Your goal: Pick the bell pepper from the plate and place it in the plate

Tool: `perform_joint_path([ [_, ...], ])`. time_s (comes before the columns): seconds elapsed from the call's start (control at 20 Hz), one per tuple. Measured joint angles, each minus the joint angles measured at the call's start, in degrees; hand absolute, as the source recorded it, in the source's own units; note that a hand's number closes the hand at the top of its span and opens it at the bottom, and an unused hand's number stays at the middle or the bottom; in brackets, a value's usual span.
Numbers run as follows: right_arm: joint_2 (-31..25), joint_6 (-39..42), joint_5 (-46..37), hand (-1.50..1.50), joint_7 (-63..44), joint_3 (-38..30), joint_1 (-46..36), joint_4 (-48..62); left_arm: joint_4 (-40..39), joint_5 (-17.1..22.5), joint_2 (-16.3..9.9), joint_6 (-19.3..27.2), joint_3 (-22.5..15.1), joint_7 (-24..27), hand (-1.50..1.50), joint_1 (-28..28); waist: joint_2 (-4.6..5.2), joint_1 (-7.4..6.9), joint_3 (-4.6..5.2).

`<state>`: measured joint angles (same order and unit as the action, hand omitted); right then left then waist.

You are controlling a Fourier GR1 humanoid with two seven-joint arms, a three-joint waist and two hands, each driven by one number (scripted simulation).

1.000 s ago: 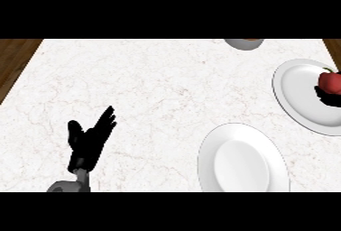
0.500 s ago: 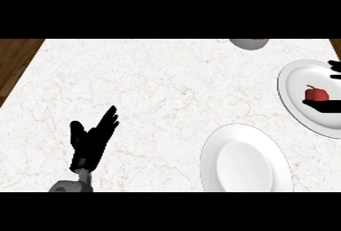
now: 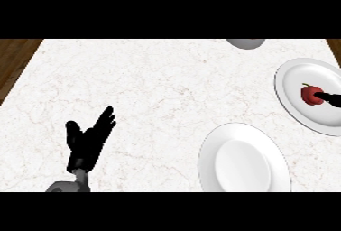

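I see red bell pepper [image 3: 310,94] on far-right plate [image 3: 300,74] | right hand [image 3: 331,98] fingers touching it at right edge, grip state unclear | left hand [image 3: 90,137] resting open, near-left | empty plate [image 3: 226,173] near edge of surface [image 3: 153,85]

Right hand [image 3: 331,97] and far plate [image 3: 300,76] are cut by the right edge

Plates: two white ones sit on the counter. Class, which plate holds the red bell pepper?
The far plate at the right edge holds the bell pepper. The nearer plate, lower in the view, holds nothing.
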<state>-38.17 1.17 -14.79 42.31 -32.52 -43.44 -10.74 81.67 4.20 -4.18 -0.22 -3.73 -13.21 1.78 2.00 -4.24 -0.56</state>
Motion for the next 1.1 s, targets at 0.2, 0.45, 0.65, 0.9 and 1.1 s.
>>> perform_joint_path([
  [0.2, -3.4, 7.5, 2.0, -1.50, 0.1, -1.9, 1.2, 1.9, 0.5, -0.1, 0.1, 0.3, 0.0, 0.0, 0.00, -0.4, -0.17, 0.44, 0.01],
  [0.45, -7.7, 18.8, 2.5, -1.50, 1.7, -2.0, 4.7, 2.9, 0.7, 0.1, 0.2, 0.3, 0.2, 0.1, 0.00, -1.2, -0.36, 1.08, 0.01],
  [0.65, -9.2, 22.3, 1.6, -1.50, 2.5, -0.9, 8.2, 2.2, 0.7, 0.4, -0.2, 0.0, 0.6, -0.1, 0.00, -1.4, -0.48, 1.49, -0.01],
  [0.9, -10.6, 23.4, 0.1, -1.50, 4.0, 1.0, 12.5, 0.4, 1.0, 0.0, 0.0, 0.7, 0.5, -0.7, 0.00, -1.5, -0.72, 2.04, -0.02],
  [1.1, -11.3, 22.7, -1.0, -1.50, 5.5, 2.4, 15.4, -0.7, 0.6, -0.2, 0.4, 0.7, 0.4, 0.7, 0.00, -2.2, -0.86, 2.24, 0.00],
])
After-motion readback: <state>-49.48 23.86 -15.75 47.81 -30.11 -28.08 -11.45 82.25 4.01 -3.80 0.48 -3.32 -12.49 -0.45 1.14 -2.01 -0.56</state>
